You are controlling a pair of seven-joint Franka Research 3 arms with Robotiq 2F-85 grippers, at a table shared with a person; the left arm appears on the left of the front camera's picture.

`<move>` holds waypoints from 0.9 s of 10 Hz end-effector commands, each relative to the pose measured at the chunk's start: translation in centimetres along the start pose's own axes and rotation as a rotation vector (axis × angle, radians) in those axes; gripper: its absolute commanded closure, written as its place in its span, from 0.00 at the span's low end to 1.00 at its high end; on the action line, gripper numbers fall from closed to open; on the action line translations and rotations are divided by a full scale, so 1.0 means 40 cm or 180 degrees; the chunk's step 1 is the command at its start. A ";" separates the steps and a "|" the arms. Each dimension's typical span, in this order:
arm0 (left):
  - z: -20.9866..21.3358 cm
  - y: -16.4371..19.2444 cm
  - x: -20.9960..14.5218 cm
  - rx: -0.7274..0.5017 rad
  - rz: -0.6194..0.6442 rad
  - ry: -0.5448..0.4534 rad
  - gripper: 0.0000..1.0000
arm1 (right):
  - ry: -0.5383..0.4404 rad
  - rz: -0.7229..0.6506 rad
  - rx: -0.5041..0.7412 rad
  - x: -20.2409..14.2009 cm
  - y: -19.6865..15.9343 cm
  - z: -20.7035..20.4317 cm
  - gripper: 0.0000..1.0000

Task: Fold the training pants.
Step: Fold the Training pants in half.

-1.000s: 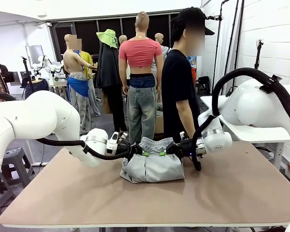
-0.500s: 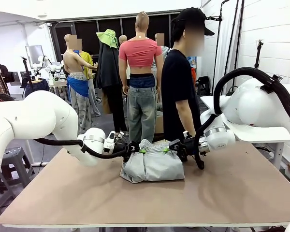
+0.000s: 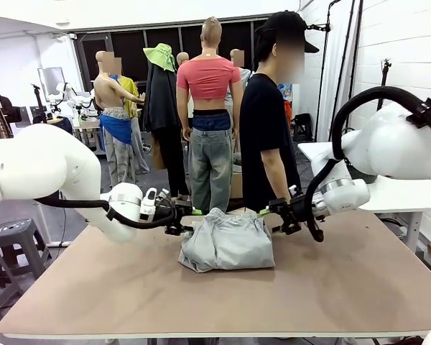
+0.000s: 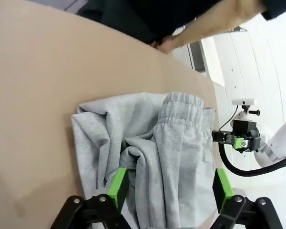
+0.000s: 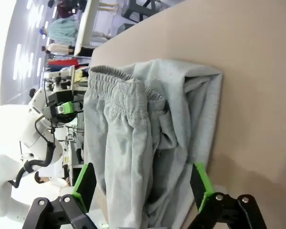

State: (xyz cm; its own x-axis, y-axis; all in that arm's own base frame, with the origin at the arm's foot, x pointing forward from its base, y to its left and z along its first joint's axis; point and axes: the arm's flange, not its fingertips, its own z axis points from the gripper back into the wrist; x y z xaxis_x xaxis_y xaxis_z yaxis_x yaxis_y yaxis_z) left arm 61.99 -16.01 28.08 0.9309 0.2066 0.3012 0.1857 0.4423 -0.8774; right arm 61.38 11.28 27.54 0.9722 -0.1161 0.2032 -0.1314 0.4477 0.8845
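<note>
Both jaws apart, empty; grey training pants point(image 3: 227, 242) folded, rumpled, waistband topmost.

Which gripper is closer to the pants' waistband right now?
About equal. The open left gripper sits just off one end of the training pants waistband, the open right gripper just off the other.

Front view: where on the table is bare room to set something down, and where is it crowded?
Bare: the table from the training pants to the near edge, plus both side stretches. Crowded: the far middle, where the left gripper and right gripper flank the pants, with the person just behind.
</note>
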 end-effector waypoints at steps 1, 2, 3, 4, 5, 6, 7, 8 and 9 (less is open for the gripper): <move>0.075 -0.019 -0.039 -0.0039 -0.0121 -0.0281 0.00 | -0.0108 0.0007 -0.0118 -0.031 0.040 0.048 0.00; 0.094 -0.018 -0.041 -0.0060 -0.0154 -0.0254 0.00 | -0.0129 0.0033 -0.0081 -0.032 0.043 0.052 0.00; 0.045 -0.011 -0.001 -0.0007 -0.0026 -0.0122 0.00 | -0.0075 0.0022 -0.0037 -0.003 0.020 0.042 0.00; 0.045 -0.011 -0.001 -0.0007 -0.0026 -0.0122 0.00 | -0.0075 0.0022 -0.0037 -0.003 0.020 0.042 0.00; 0.045 -0.011 -0.001 -0.0007 -0.0026 -0.0122 0.00 | -0.0075 0.0022 -0.0037 -0.003 0.020 0.042 0.00; 0.045 -0.011 -0.001 -0.0007 -0.0026 -0.0122 0.00 | -0.0075 0.0022 -0.0037 -0.003 0.020 0.042 0.00; 0.045 -0.011 -0.001 -0.0007 -0.0026 -0.0122 0.00 | -0.0075 0.0022 -0.0037 -0.003 0.020 0.042 0.00; 0.045 -0.011 -0.001 -0.0007 -0.0026 -0.0122 0.00 | -0.0075 0.0022 -0.0037 -0.003 0.020 0.042 0.00; 0.045 -0.011 -0.001 -0.0007 -0.0026 -0.0122 0.00 | -0.0075 0.0022 -0.0037 -0.003 0.020 0.042 0.00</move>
State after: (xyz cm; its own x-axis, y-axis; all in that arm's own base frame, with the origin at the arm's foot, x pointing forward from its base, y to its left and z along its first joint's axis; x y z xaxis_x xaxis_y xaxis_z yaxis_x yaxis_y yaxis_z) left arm 60.75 -14.64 28.84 0.9133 0.2366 0.3314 0.2022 0.4431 -0.8734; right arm 60.49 10.08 29.03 0.9665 -0.1356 0.2177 -0.1335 0.4589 0.8784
